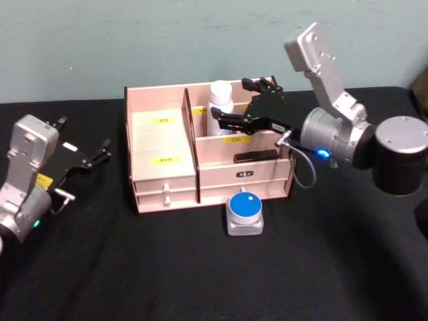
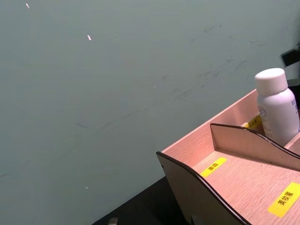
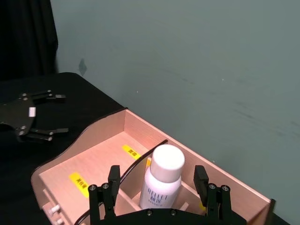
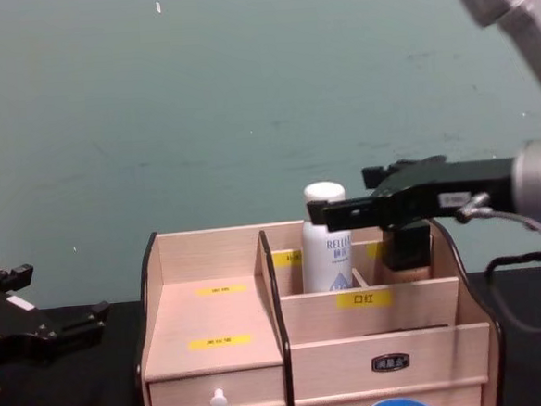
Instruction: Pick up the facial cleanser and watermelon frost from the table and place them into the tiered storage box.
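Left gripper (image 1: 83, 139) hangs over the table's (image 1: 200, 281) left edge, fingers spread. Mid-table, the pale wooden tiered storage box (image 1: 164, 180) holds the white, blue-lettered facial cleanser (image 4: 327, 245) upright in a rear compartment. The blue-lidded watermelon frost (image 1: 245, 212) sits just before the box. Right gripper's (image 1: 231, 101) parted fingers flank the bottle.

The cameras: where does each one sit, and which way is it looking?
Head view: up on the robot, looking down at the tiered storage box, watermelon frost before it; left gripper and right gripper show.
Chest view: lower, looking level at the box's front; both grippers show.
Left wrist view: on the left arm, facing the wall and the box's end.
Right wrist view: on the right arm, over its own open fingers, facing the facial cleanser.
Shared: every view shows the facial cleanser standing in the box.
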You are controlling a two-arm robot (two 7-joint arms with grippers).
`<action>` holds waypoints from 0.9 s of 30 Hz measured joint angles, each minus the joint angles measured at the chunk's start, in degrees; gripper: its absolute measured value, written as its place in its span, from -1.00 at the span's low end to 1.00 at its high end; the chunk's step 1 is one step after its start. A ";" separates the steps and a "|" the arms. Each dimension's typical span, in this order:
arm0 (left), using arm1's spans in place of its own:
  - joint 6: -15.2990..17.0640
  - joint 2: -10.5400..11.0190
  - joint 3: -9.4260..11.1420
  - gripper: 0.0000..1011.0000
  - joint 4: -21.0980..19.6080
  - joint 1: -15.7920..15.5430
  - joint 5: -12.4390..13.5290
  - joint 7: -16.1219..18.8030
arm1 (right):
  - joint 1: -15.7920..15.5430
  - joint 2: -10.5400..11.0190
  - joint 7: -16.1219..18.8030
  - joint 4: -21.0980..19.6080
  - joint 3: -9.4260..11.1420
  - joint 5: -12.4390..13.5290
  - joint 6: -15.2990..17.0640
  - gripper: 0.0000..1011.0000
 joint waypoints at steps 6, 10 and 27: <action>0.00 0.00 0.00 1.00 0.00 0.00 0.00 0.00 | -3.87 4.08 0.02 -7.67 1.40 1.34 2.14 0.98; 0.00 0.00 0.00 1.00 0.00 0.00 0.00 0.00 | -6.61 6.51 0.02 -11.70 2.21 2.27 3.05 0.98; 0.00 0.00 0.00 1.00 0.00 0.00 0.00 0.00 | -18.84 15.09 -2.59 -23.08 4.24 5.17 9.40 0.98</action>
